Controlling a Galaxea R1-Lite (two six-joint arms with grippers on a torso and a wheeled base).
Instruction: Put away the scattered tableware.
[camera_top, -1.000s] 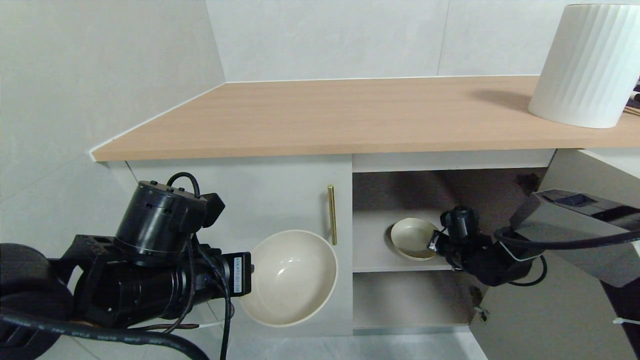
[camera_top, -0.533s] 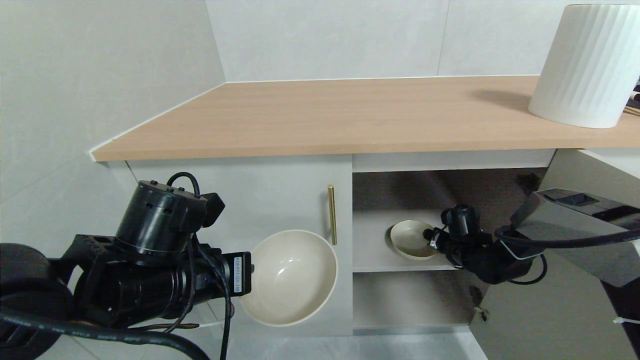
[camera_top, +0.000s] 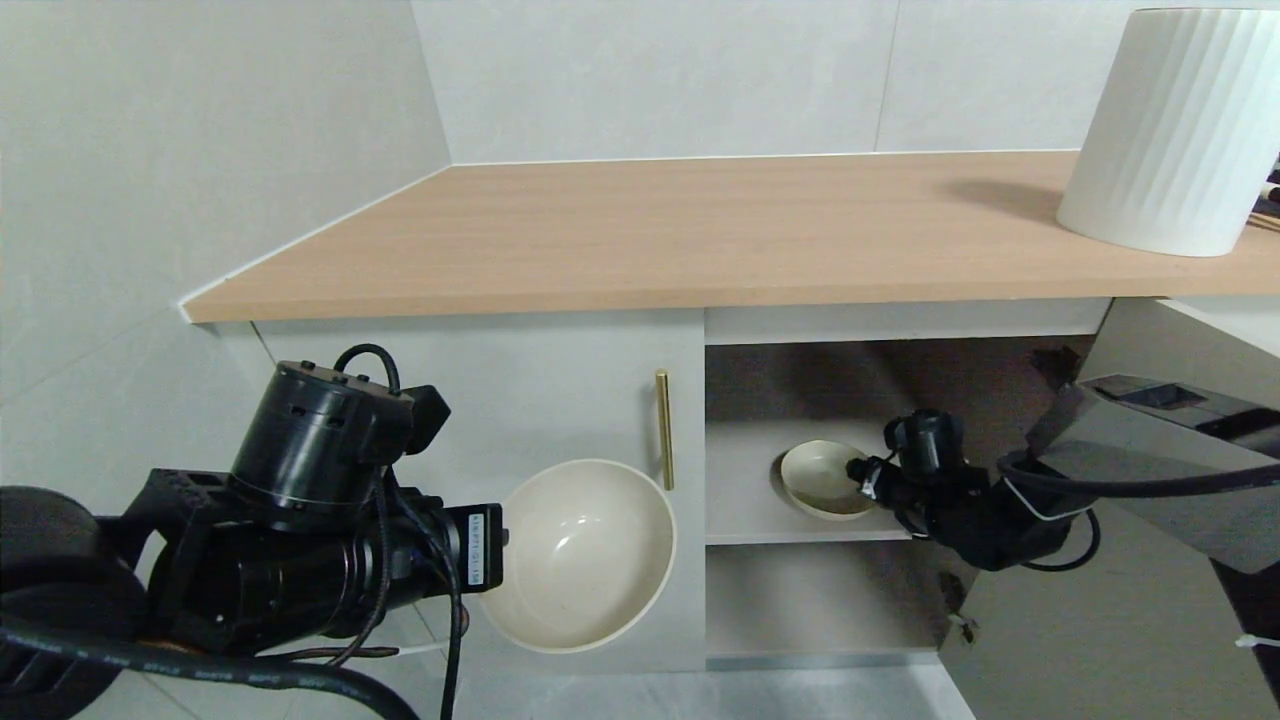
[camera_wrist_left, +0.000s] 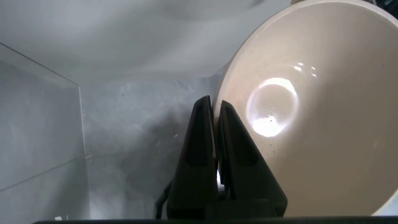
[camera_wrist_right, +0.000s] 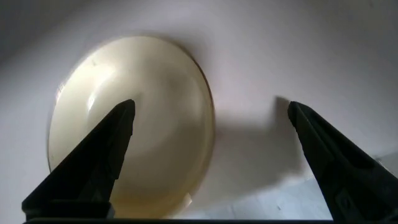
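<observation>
Head view: the left gripper (camera_top: 503, 548) is pinching the rim of a cream bowl (camera_top: 585, 555) and holding it on edge, its hollow facing the camera, in front of the closed cabinet door (camera_top: 520, 390). The bowl is hanging just beside the gold handle (camera_top: 663, 428), low and near the floor. To the right, the cabinet (camera_top: 900, 322) is standing open. A small cream dish (camera_top: 818, 478) is lying on the middle shelf (camera_top: 745, 490), near its front edge. The right gripper (camera_top: 862, 476) is reaching into the opening at the dish's right rim. A white ribbed canister (camera_top: 1180, 130) is sitting on the wooden counter (camera_top: 640, 230) above, at the far right.

Left wrist view: the left gripper (camera_wrist_left: 216, 107) is closing narrowly, its two fingers (camera_wrist_left: 200, 143) clamping the wall of the bowl (camera_wrist_left: 311, 118) between them. One finger is lying inside the rim and one outside. Grey floor is showing beyond.

Right wrist view: the right gripper (camera_wrist_right: 210, 107) is standing wide, gripping nothing. One finger (camera_wrist_right: 102, 165) is overlapping the dish (camera_wrist_right: 143, 106), while the other is sitting off to the side over the bare shelf (camera_wrist_right: 280, 56). The dish is resting flat, hollow up; whether a finger is touching it cannot be told.
</observation>
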